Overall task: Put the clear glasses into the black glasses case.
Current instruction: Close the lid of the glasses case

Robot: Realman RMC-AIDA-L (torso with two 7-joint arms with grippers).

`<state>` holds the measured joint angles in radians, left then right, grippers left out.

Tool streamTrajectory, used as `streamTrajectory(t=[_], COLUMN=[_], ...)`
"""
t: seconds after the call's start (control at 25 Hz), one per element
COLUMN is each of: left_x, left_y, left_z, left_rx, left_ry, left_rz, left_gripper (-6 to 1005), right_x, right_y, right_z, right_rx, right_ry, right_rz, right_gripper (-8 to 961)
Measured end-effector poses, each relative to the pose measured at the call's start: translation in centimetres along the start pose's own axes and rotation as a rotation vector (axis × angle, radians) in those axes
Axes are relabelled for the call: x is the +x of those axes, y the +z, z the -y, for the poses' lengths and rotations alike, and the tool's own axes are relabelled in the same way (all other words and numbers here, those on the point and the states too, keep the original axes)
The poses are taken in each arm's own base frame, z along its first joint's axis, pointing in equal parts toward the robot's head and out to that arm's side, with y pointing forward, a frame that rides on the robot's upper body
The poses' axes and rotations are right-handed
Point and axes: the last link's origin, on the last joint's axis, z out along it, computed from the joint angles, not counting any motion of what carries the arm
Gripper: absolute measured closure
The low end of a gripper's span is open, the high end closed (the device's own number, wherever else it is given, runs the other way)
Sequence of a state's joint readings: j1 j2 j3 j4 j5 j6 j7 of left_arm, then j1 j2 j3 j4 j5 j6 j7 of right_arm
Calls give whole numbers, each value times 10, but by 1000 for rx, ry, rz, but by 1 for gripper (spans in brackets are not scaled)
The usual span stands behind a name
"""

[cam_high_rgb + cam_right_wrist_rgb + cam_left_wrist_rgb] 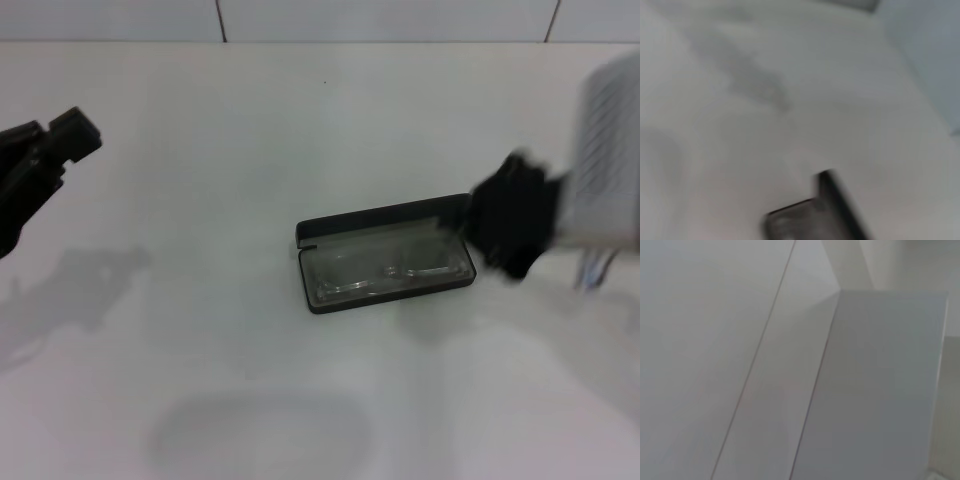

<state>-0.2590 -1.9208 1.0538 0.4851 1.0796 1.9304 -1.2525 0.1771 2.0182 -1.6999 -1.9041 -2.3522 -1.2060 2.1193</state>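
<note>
Black glasses case (pixel 388 262) is seen lying open on the white surface (pixel 250 150), approx. centre of the head view, slightly to the robot's right. Lid is raised along the far edge; the tray faces up. Clear glasses (pixel 385 272) are seen inside the tray, lying flat w/ lens along the case length; only faint outlines can be made out against the lining.

Right end effector (pixel 510 228) is seen as a dark blurred shape just beside the case's right end, near the lid's corner. Contact w/ the case cannot be confirmed. Whether it is released or clenched cannot be told; nothing is seen to be grasped.

Left end effector (pixel 45 160) is positioned at the far left of the head view, raised above the surface and well apart from the case. Nothing is held by it; it is nearly clenched.

In the right wrist view, a corner of the case (pixel 815 215) is shown at the picture's edge, blurred, w/ bare surface (pixel 790 100) around it. In the left wrist view only pale flat panels and a seam line are shown; no task items there.
</note>
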Motion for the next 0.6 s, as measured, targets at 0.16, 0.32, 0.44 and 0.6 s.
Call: streamTrajectory(t=[0.16, 0.32, 0.44, 0.6], left_x=[2, 1, -7, -28], left_y=[23, 55, 88, 133], left_z=[14, 32, 45, 54], left_rx=[-8, -9, -19, -29], left_ry=[-15, -38, -58, -84], left_rz=[-1, 34, 125, 286], left_gripper=[938, 935, 931, 786], right_x=[14, 43, 67, 95], right_y=[-42, -81, -108, -133], right_z=[37, 70, 82, 84], right_rx=[111, 235, 288, 318], right_ry=[153, 322, 391, 422], right_rz=[89, 180, 243, 299], right_gripper=[927, 926, 926, 924])
